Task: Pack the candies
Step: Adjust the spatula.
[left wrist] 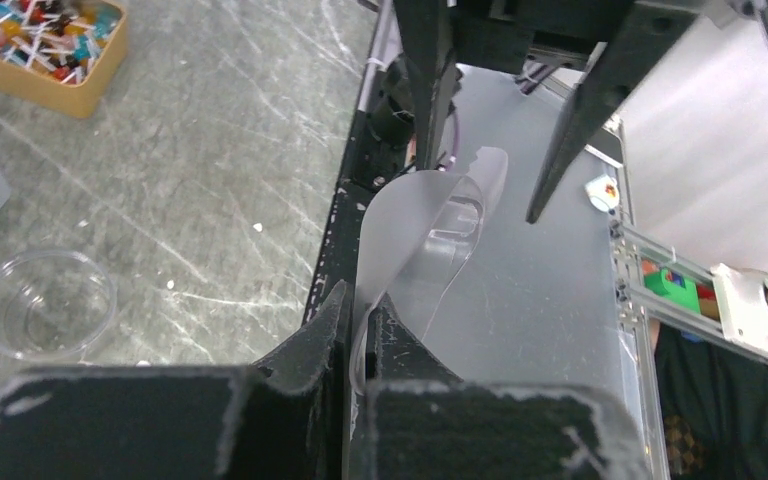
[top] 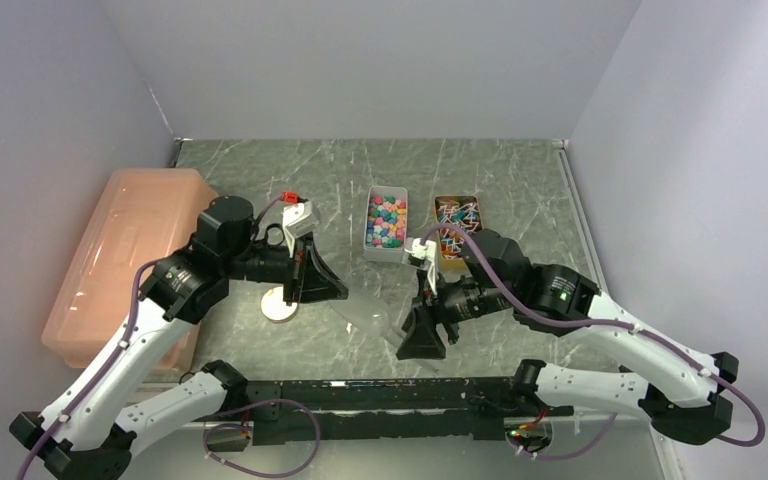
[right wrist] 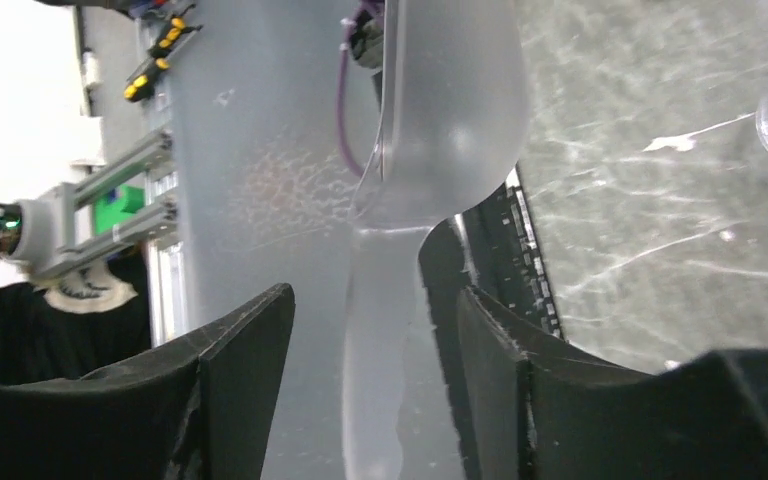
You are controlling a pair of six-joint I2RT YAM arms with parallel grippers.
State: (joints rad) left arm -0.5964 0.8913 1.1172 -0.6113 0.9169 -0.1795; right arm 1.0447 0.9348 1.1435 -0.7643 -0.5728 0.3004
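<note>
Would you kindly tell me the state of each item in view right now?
left gripper: shut on the scoop.
right gripper: open, fingers either side of the scoop.
scoop: empty, gripped at one end.
grey tray: open, full of candies.
brown box: open, holding wrapped sweets.
clear cup: upright, empty.
pink bin: lid on.

Lab test cell: plain white walls [top: 360, 70], aluminium framing [left wrist: 660, 258] (bench rig).
</note>
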